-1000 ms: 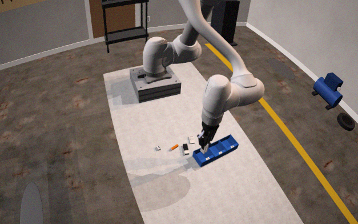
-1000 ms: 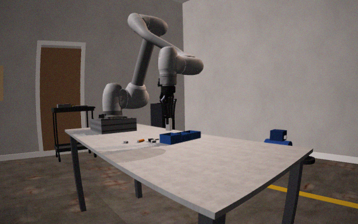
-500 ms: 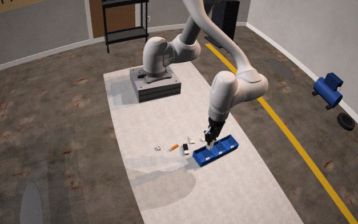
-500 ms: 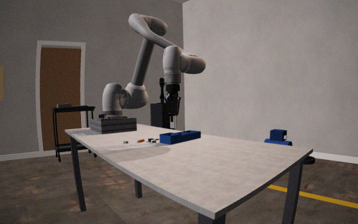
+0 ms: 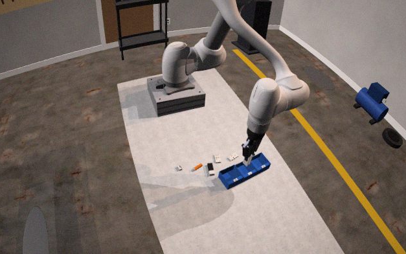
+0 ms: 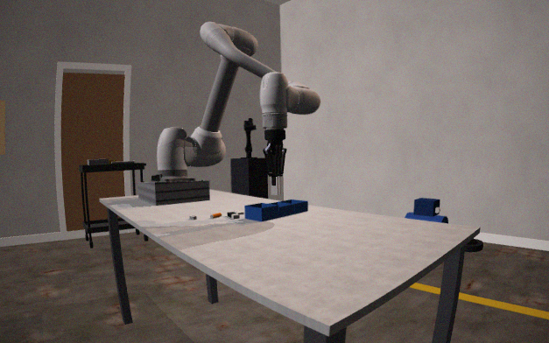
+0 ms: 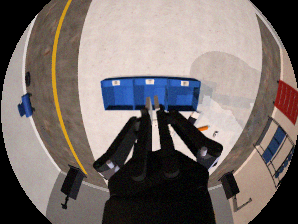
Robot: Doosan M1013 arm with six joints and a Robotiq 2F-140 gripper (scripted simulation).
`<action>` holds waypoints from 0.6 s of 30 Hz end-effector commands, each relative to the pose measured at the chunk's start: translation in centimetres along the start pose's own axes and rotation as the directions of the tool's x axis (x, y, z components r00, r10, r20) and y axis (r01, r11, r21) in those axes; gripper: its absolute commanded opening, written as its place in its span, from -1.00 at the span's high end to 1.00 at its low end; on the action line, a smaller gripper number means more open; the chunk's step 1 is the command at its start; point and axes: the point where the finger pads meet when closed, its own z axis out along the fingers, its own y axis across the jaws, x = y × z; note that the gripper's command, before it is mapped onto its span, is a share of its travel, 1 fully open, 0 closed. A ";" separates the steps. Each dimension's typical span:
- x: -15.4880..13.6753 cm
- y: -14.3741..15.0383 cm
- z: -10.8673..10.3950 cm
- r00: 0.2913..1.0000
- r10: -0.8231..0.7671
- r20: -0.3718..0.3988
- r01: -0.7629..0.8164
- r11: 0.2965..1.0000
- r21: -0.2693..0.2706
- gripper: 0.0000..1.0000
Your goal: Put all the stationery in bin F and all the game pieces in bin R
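Bins (image 5: 241,182) (image 6: 262,213) (image 7: 133,95), three blue and open-topped, stand in a row on the pale worktop (image 5: 197,136) (image 6: 341,262) (image 7: 150,40); each bears a small white label, its letter too small to read. Pincer (image 5: 247,161) (image 6: 276,188) (image 7: 153,101) points down above the row, over the middle bin in the wrist view; its pale fingers are drawn almost together, with nothing pinched between them. Pieces lie beside the row, outside the bins: a white block with dark spots (image 5: 217,158); a second spotted white block (image 5: 233,157), turned at a different angle; a black-and-white block (image 5: 210,169) (image 6: 234,215); an orange cylinder (image 5: 198,166) (image 6: 215,215) (image 7: 202,128), lying on its side; a small grey-and-white item (image 5: 179,168) (image 6: 193,217) (image 7: 215,133), farthest from the row, its finer detail unclear.
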 end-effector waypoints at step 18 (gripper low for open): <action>0.0 0.0 4.5 1.000 0.000 0.000 0.000 1.000 0.000 0.89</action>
